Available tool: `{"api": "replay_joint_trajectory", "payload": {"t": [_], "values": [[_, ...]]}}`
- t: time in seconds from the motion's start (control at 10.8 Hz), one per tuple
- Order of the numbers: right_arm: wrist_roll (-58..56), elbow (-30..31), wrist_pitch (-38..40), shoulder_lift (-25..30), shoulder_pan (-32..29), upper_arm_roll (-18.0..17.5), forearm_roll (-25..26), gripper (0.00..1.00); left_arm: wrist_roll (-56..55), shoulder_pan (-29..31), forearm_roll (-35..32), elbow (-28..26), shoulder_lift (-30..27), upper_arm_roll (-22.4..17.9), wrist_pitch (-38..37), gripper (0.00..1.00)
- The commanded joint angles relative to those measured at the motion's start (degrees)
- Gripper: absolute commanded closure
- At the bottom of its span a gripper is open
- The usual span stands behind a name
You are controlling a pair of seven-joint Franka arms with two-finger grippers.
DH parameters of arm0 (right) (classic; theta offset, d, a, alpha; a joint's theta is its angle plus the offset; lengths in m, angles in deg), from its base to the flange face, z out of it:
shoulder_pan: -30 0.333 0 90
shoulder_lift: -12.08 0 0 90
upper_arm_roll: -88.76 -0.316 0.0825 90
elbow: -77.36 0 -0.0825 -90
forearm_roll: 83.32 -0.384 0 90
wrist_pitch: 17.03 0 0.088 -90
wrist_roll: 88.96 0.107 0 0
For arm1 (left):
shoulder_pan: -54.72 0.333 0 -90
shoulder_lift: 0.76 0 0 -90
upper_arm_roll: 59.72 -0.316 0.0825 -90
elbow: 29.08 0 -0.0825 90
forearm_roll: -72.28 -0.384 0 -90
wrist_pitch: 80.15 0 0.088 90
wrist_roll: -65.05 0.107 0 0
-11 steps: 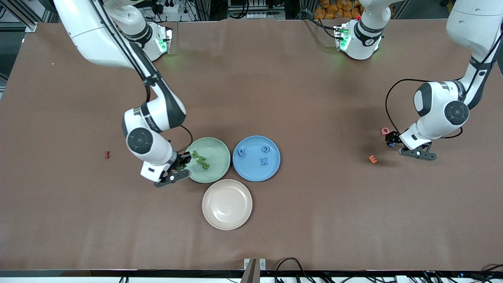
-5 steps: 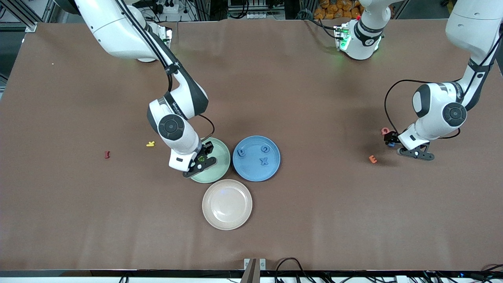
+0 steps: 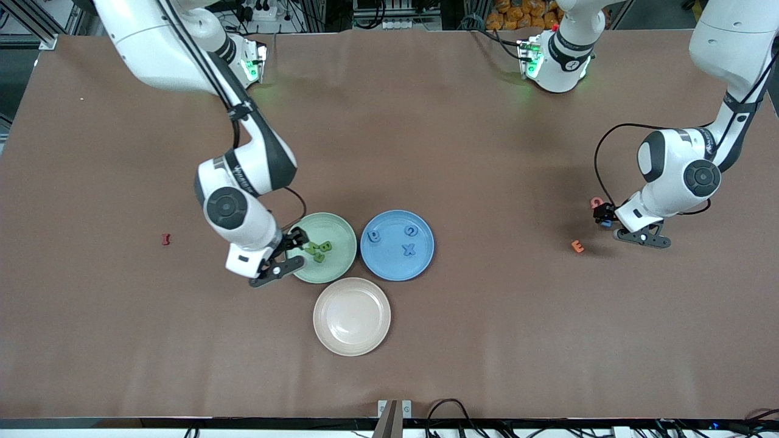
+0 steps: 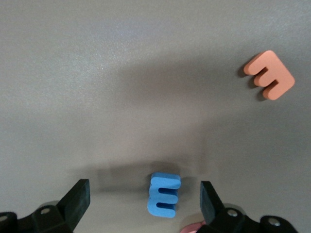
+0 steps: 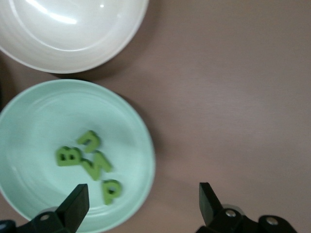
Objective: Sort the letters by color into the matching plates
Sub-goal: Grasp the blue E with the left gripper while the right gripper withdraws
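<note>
Green sort looks done; last blue letter pending under the left tool.

Right tool [image 3: 285, 252] hangs over the rim of the green plate [image 3: 341, 267] at the side toward the right arm's end of the tabletop [image 3: 426, 152], jaws wide, nothing held. Four green letters [image 5: 90, 160] lie clustered in that plate. Blue plate [image 3: 380, 258], just beside it, holds three blue letters [image 3: 409, 249]. Left tool [image 3: 624, 226] sits low over the tabletop near the left arm's end, jaws wide and straddling the blue E [image 4: 164, 195], not closed on it. An orange E [image 4: 269, 74] lies near and a pink letter [image 3: 597, 202] just beside the tool; both non-task. Cream plate [image 3: 322, 316] holds nothing. Judgement: next move is to close the left tool on the blue E alone, avoiding the pink letter, then carry it to the blue plate.
</note>
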Motion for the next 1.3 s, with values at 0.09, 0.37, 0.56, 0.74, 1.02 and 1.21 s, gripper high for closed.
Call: {"api": "replay_joint_trajectory", "payload": {"t": [0.09,0.37,0.56,0.74,1.02,1.21], "values": [[-13.75,-0.08,1.36,2.67,-9.35,1.41,0.31,0.00,0.04,0.58,-1.24,-0.51,0.17,0.11,0.62,0.41],[-18.85,-0.79,1.53,3.02,-16.12,1.41,0.40,0.00,-3.82,0.50,-1.24,-0.86,0.25,0.11,0.62,1.00],[-19.57,-0.96,2.32,3.37,-19.12,1.76,0.66,0.00,-4.44,0.50,-1.24,-0.95,0.25,0.11,0.71,1.00],[-18.96,-1.49,4.24,4.68,-20.88,3.34,0.40,0.00,-6.28,0.32,-1.24,-0.86,0.08,0.11,0.62,1.00],[-11.61,-2.71,10.04,6.80,-20.98,4.58,0.31,0.00,-7.61,-0.64,-1.24,0.02,-0.53,0.29,0.36,1.00],[-6.24,-5.00,15.65,8.99,-20.71,4.31,0.31,0.00,-11.97,-3.09,-1.24,2.12,-1.15,0.46,-0.87,1.00]]}}
